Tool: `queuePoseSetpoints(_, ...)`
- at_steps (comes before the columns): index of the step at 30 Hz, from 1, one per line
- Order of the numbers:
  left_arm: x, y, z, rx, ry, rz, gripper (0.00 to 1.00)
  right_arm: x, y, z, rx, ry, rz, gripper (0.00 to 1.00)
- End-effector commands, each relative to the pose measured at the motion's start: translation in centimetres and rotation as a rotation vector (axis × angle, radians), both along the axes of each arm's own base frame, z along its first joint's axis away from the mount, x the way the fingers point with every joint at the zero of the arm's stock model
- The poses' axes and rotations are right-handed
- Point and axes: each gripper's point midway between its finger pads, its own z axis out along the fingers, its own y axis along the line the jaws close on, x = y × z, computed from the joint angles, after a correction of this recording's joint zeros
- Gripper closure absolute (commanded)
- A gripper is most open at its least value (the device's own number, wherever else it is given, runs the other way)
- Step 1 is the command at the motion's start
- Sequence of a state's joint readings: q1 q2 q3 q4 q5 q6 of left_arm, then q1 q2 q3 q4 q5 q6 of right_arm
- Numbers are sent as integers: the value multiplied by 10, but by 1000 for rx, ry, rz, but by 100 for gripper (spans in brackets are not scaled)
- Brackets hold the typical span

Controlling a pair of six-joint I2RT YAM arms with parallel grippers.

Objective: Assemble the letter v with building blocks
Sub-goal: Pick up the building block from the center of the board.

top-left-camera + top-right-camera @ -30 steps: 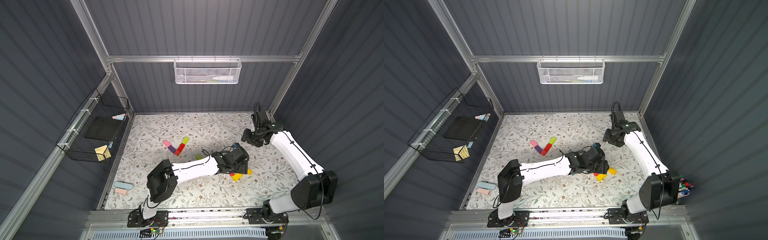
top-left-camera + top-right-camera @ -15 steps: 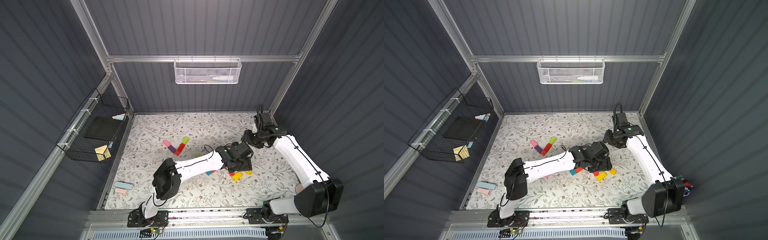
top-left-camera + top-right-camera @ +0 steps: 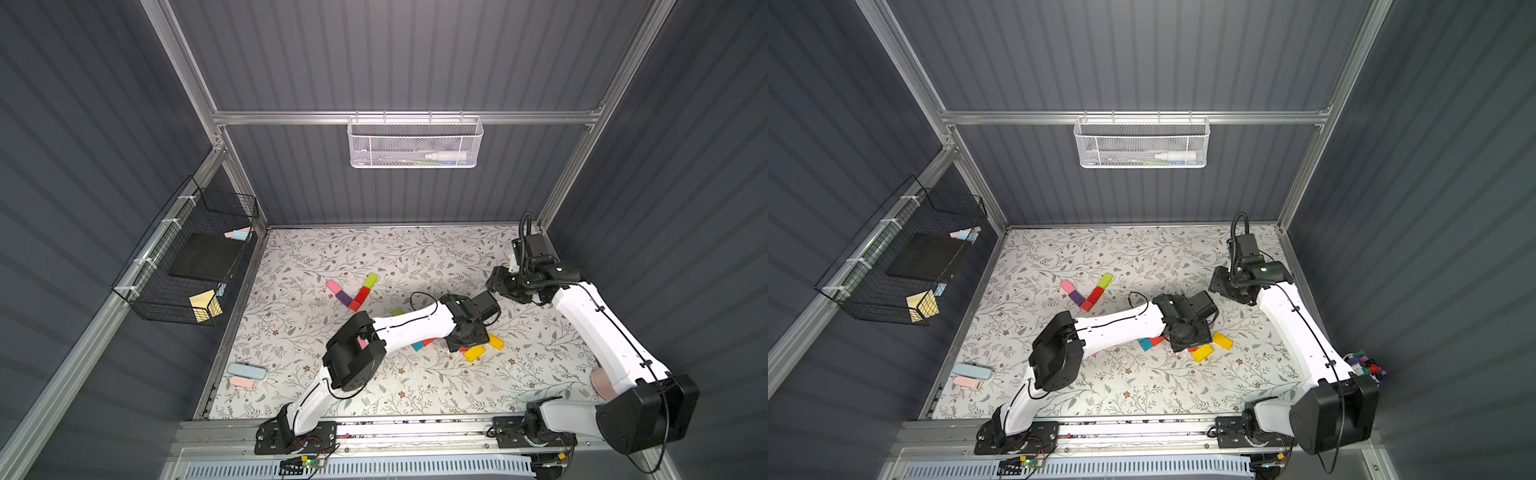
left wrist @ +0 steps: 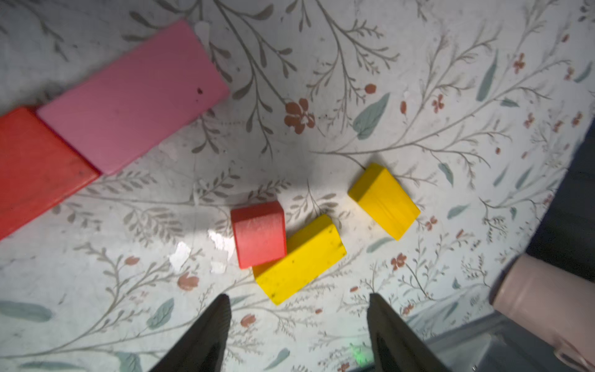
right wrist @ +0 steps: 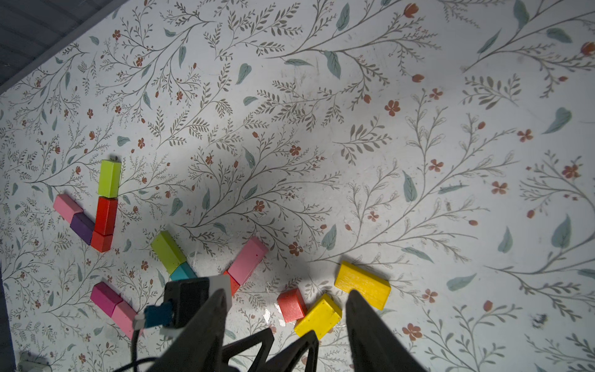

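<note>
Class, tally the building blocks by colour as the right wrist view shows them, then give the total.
Red blocks: 4
Pink blocks: 3
Lime blocks: 2
Yellow blocks: 2
Purple block: 1
Magenta block: 1
Teal block: 1
Total: 14 in view

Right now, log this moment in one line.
V: five blocks laid | left jaws: open, empty, near yellow block touching red block | right jaws: open, empty
</note>
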State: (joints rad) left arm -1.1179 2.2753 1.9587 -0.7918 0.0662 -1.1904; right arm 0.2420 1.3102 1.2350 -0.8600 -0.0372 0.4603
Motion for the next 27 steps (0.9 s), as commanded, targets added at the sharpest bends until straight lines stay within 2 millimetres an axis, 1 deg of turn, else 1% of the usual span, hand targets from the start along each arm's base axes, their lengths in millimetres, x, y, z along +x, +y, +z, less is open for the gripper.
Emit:
queuePoseSetpoints(1, 12, 18, 2, 95, -27, 104, 31, -1, -5, -1, -14, -2, -19, 40)
queuePoseSetpoints(2, 13, 16, 7, 74, -33, 110, 32, -2, -6, -3, -16, 2, -20, 40)
queuePoseSetpoints(4, 6, 23, 10, 58, 20, 179, 34, -2, -7, -5, -19, 3, -24, 40)
queuePoseSetpoints(7, 6, 31, 7, 59, 41, 205, 34, -3, -8, -10, -16, 11, -26, 40)
queuePoseSetpoints(8, 5, 33, 5, 62, 48, 206, 34, -3, -9, -11, -13, 11, -26, 39)
queuePoseSetpoints(13, 3, 27, -10, 84, 76, 173, 35, -2, -10, -17, -3, 21, -30, 39)
queuePoseSetpoints(17, 9, 19, -12, 68, 66, 164, 41, -2, -13, -19, -9, 24, -36, 40)
queuePoseSetpoints(20, 11, 15, -17, 64, 67, 152, 43, -2, -17, -20, -7, 29, -43, 39)
queuePoseSetpoints(24, 8, 17, -32, 93, 95, 124, 43, -4, -22, -23, -13, 37, -50, 39)
queuePoseSetpoints(27, 6, 22, -37, 105, 103, 123, 43, -6, -26, -25, -17, 46, -61, 39)
